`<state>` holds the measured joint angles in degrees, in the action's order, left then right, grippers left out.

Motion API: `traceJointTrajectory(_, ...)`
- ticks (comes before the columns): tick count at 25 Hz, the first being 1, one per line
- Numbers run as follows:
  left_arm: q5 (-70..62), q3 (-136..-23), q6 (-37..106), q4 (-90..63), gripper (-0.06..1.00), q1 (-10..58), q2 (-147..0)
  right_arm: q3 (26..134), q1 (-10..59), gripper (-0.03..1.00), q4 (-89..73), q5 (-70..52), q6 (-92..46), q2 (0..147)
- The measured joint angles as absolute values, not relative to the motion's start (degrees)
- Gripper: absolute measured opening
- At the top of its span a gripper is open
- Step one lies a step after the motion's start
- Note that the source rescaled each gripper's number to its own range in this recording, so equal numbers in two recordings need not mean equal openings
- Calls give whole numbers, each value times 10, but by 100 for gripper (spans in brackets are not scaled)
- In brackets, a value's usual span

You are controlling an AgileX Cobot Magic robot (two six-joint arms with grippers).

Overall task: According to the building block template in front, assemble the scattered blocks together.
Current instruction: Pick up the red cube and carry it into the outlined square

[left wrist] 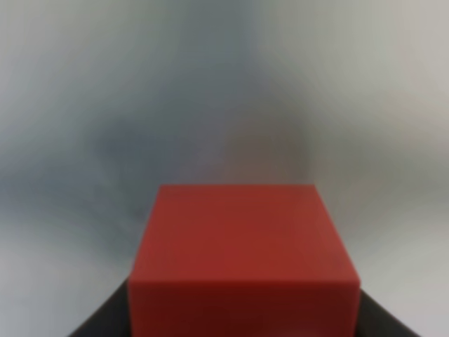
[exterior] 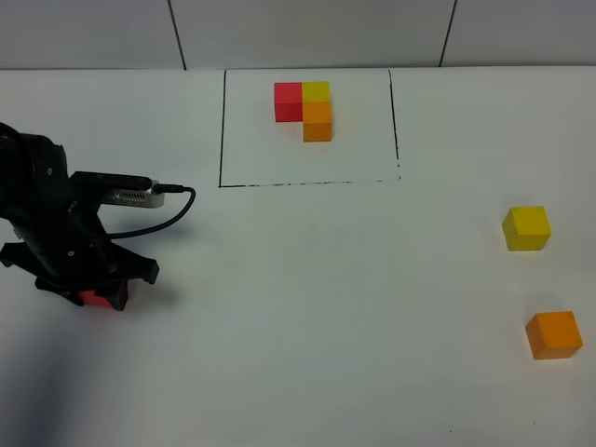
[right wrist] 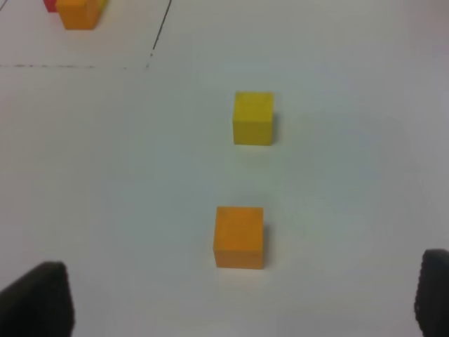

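Observation:
The building block template (exterior: 307, 107) sits at the back inside a black outlined rectangle: red and yellow in a row, orange adjoining the yellow. Its orange end shows in the right wrist view (right wrist: 81, 12). My left gripper (exterior: 98, 291) is low at the table's left and shut on the red cube (exterior: 93, 299), which fills the left wrist view (left wrist: 242, 260) between the black fingers (left wrist: 105, 319). The yellow cube (exterior: 527, 228) (right wrist: 253, 118) and orange cube (exterior: 554, 335) (right wrist: 239, 236) lie apart on the right. My right gripper (right wrist: 238, 309) is open, short of the orange cube.
The black outline (exterior: 222, 130) marks a rectangle around the template, with a dashed front line (exterior: 307, 182). A black cable (exterior: 177, 209) loops from the left arm. The white table meets a tiled wall (exterior: 307, 33) behind.

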<state>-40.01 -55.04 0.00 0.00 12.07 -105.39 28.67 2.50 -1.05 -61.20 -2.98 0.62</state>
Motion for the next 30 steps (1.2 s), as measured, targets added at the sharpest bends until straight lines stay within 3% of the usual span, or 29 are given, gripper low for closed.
traceJointTrajectory(7,-438,-641,181,4,0,174,-1060,287,25,96,-10,-612,-29,6)
traceJointTrajectory(15,-561,-873,390,7,0,273,-1170,287,25,94,-10,-612,-29,6)
traceJointTrajectory(23,-675,-1110,466,74,0,367,-1324,287,25,92,-10,-612,-29,6)
traceJointTrajectory(30,-683,-1241,513,73,0,390,-1425,287,25,89,-10,-612,-29,6)
